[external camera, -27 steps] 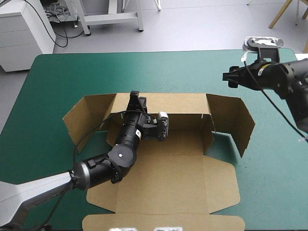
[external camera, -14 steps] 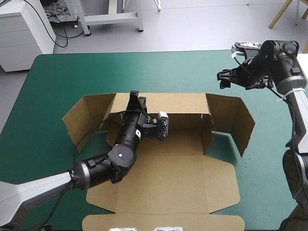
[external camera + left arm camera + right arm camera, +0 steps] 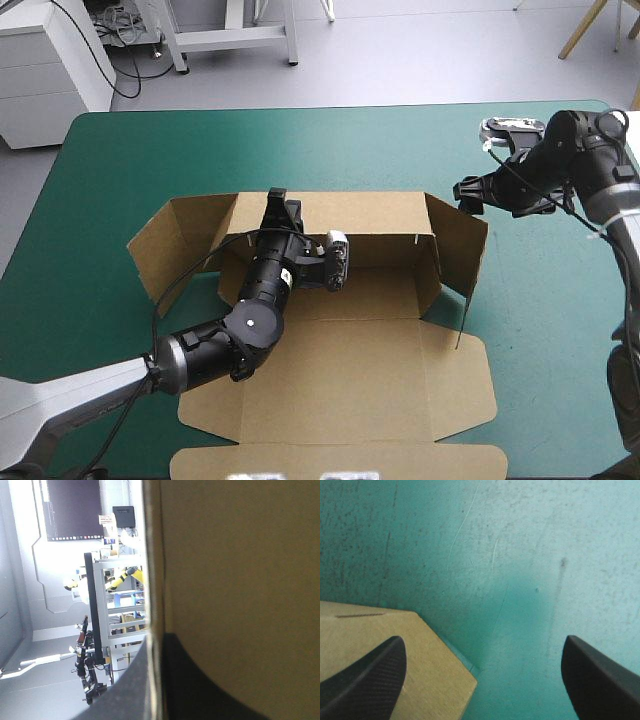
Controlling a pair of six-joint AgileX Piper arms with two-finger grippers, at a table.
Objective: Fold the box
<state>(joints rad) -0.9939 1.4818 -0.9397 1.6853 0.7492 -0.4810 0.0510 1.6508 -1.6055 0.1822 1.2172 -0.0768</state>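
Box (image 3: 340, 350) lies mid-table on the teal-green cover (image 3: 150, 160), part-formed: base & lid panel flat, rear wall (image 3: 370, 215) upright, right side wall (image 3: 455, 240) raised & still leaning slightly outward, left side wall (image 3: 180, 240) splayed outward.

Left gripper (image 3: 283, 207) is at the rear wall's top edge. Its wrist view shows the board edge running up between the black fingers, which are all but closed, so it's clamped on the box and pinning that wall.

Right gripper (image 3: 468, 190) is just beyond the right side wall's upper rear corner. Its fingers (image 3: 375, 680) are spread wide w/ nothing held. A brown corner shows under one finger, bare cover under the rest.

Handling, by my read: thin board, so light & prob. slides on the cover unless pinned. It's stiff across a panel but hinges freely at creases, and walls likely spring back if let go. Best hold is a free edge near a corner, pinched through the sheet. Avoid creases & tab slots, which could buckle or tear. Next, right gripper needs to catch that side wall's top edge or push its outer face.
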